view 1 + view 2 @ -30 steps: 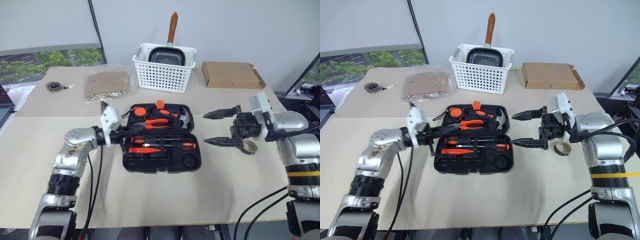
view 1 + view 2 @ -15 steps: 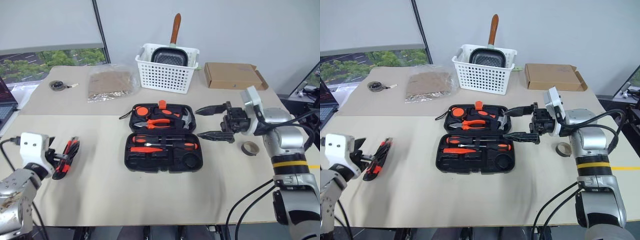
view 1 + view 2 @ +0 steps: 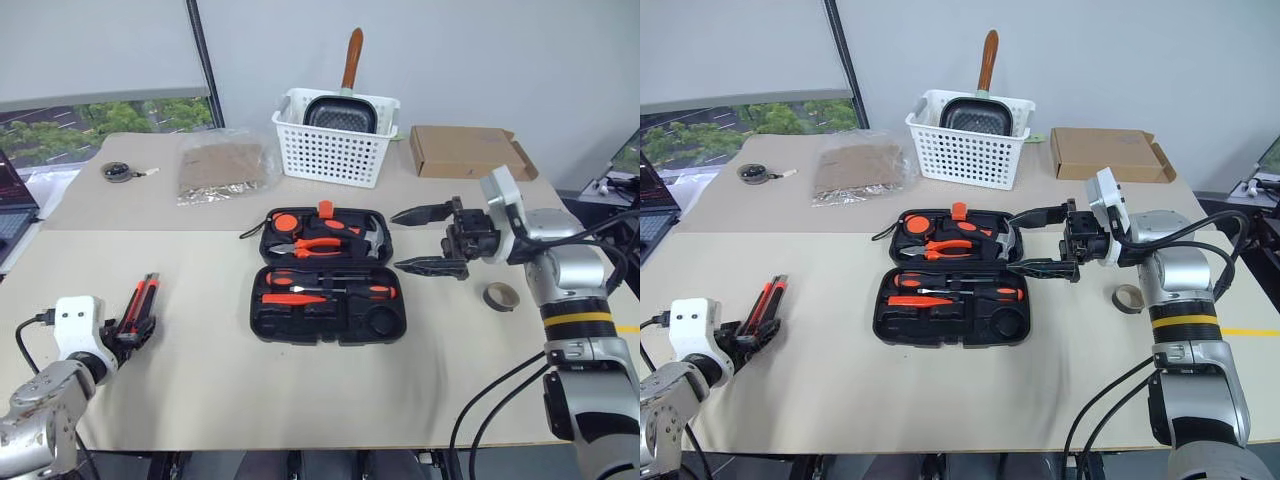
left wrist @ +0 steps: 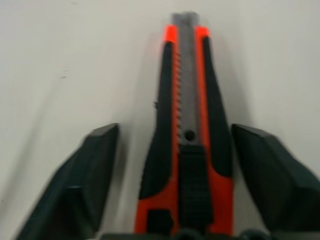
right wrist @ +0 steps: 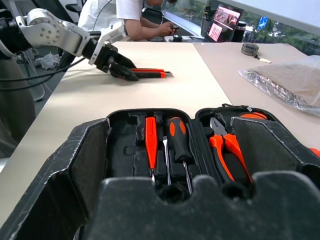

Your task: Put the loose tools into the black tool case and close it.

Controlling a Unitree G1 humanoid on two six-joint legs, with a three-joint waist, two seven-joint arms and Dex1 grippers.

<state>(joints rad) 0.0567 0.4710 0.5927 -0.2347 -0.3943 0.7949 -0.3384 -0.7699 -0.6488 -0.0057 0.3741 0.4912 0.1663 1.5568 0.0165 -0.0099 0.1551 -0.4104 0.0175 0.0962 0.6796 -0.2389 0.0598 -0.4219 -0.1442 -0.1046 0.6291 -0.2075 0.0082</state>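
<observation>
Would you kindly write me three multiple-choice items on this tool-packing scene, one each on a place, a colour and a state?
1. Where does the utility knife lie?
A. in the white basket
B. on the table, toward the robot's left of the black tool case
C. on the cardboard box

2. What colour is the pan's handle?
A. brown
B. blue
C. white

3. How is the tool case?
A. latched shut
B. upside down
C. open flat

Answers: 1 B, it lies by the left end effector; 2 A, brown above the basket; 3 C, tools show in both halves.
</observation>
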